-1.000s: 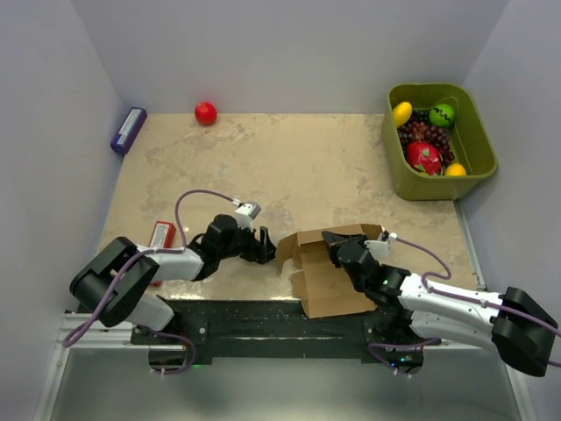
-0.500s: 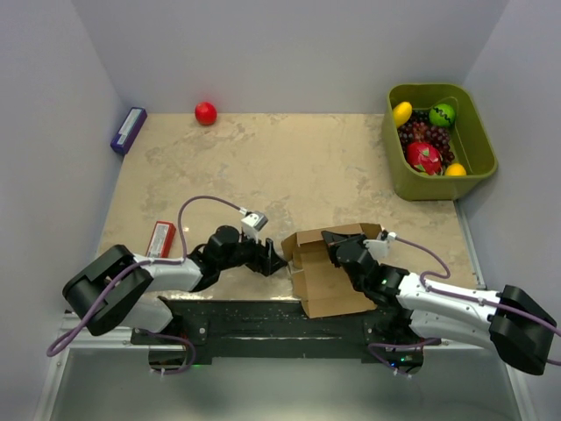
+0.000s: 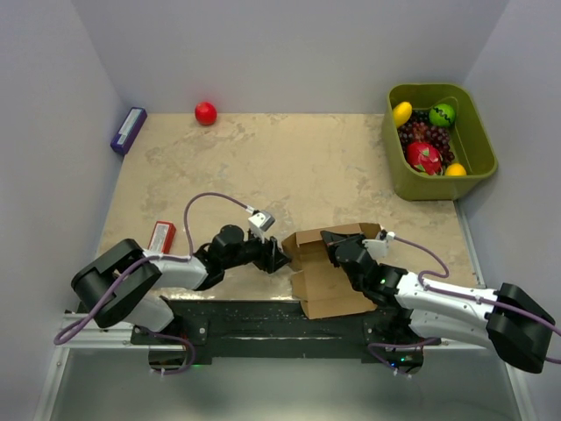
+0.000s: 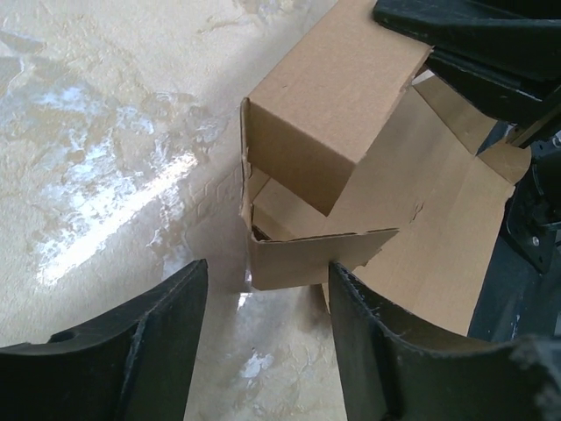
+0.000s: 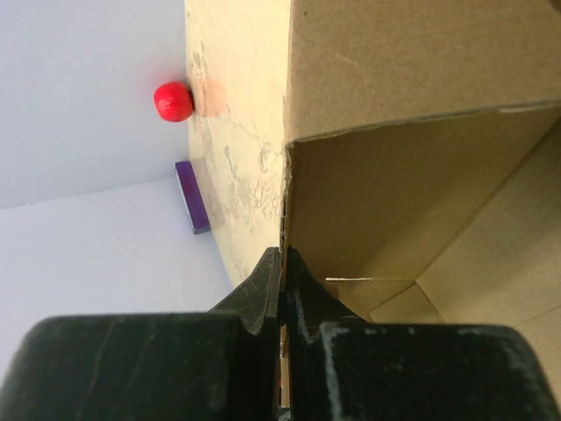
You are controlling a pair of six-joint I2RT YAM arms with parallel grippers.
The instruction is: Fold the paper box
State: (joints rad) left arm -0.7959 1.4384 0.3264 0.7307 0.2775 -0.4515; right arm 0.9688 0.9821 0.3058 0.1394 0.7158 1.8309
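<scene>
I'm looking down on one tan table (image 3: 263, 158) with two arms working its near edge, the left arm (image 3: 166, 267) and the right arm (image 3: 447, 303). There's one green bin (image 3: 478, 167) at the far right corner with five pieces of fruit inside.

One paper box (image 3: 329, 281) sits half-formed at the near middle, between both grippers, with its flat flaps spread toward me.

The right gripper (image 3: 331, 246) is closed tight, pinching a wall of the box. Its wrist camera shows the cardboard edge running straight into the closed fingers (image 5: 263, 289).

The left gripper (image 3: 279, 256) is at the box's left end. Its wrist view shows the fingers (image 4: 158, 342) standing apart around a small raised flap, and I can't tell if they touch it.

The smaller items are one flat red box (image 3: 161, 237) near left, one purple box (image 3: 128, 130) far left, and one red ball (image 3: 205, 112) at the far edge. The red box's white label is too small to read.

Only the overhead view shows the bin and the red box. The right wrist view does catch the ball and the purple box.
</scene>
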